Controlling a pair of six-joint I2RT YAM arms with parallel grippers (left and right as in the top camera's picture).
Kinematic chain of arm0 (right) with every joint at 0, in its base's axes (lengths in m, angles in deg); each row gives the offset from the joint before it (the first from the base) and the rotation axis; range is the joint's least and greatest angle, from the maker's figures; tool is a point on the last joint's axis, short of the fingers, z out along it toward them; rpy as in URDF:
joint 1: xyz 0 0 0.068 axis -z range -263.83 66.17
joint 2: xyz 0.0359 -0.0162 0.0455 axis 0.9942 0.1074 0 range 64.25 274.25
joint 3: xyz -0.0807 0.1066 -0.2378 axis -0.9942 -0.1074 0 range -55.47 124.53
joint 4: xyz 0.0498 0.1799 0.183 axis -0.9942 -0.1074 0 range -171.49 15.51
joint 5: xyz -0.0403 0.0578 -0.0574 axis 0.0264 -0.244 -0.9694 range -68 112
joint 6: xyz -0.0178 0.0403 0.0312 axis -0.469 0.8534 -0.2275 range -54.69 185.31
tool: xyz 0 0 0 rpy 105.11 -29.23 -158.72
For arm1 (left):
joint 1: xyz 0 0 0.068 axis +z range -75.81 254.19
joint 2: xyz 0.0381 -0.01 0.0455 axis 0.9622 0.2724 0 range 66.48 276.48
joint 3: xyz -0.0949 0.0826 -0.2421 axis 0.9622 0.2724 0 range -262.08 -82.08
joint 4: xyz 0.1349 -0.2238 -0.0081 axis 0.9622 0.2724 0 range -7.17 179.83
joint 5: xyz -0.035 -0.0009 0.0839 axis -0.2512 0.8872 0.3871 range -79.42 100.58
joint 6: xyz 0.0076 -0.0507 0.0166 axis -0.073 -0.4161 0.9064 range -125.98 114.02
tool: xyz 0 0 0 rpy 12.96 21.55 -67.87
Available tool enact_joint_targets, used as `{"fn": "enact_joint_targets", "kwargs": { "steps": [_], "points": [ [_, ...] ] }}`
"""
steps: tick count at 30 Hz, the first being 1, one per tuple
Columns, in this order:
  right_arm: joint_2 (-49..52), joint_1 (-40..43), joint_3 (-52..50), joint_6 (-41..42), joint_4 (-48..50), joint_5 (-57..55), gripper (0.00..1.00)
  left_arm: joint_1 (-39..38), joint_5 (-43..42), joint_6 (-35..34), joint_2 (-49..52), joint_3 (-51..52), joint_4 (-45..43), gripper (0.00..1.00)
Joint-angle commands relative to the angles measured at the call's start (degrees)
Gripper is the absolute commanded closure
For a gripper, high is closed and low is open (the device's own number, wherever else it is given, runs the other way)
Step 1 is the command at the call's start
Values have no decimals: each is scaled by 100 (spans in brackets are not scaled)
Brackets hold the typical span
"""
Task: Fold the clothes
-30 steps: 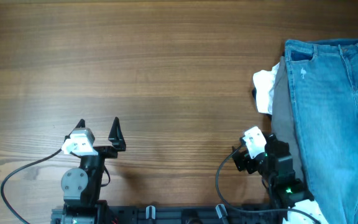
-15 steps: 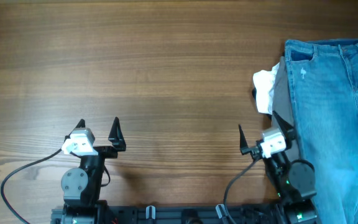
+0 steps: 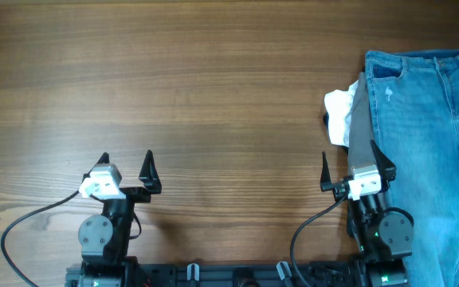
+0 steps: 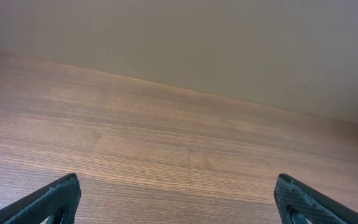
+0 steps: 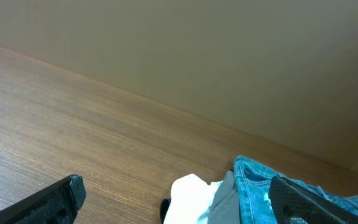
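Observation:
The light-blue jeans [image 3: 433,127] lie spread at the table's right edge, with a small white rip near the waist. They lie on top of grey trousers [image 3: 362,127] and a white garment [image 3: 339,113]. All three show in the right wrist view: jeans [image 5: 253,183], grey trousers [image 5: 225,199], white garment [image 5: 188,199]. My right gripper [image 3: 357,166] is open and empty, just in front of the pile, one finger over its edge. My left gripper [image 3: 127,163] is open and empty over bare wood at the front left.
The wooden table [image 3: 198,96] stretches bare across the left and middle. The arm bases and cables [image 3: 22,231] sit along the front edge. A plain wall [image 4: 179,37] stands beyond the far edge.
My right arm has swung right and turned to face the pile, its gripper now open near the grey trousers. The left arm has not moved.

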Motion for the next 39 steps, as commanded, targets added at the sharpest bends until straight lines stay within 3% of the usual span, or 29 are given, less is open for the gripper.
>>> {"fn": "enact_joint_targets", "kwargs": {
  "steps": [1,21,28,39],
  "points": [
    [-90,28,-7,-50,2,-59,0,7,-48,52,-24,24,13,0],
    [-90,28,-7,-44,11,-50,0,7,-48,52,-24,24,13,0],
    [-83,28,-7,-28,52,704,0,7,-46,55,-24,24,2,0],
    [-68,28,-7,-48,57,697,0,7,-46,55,-24,24,4,0]
  ]
}}
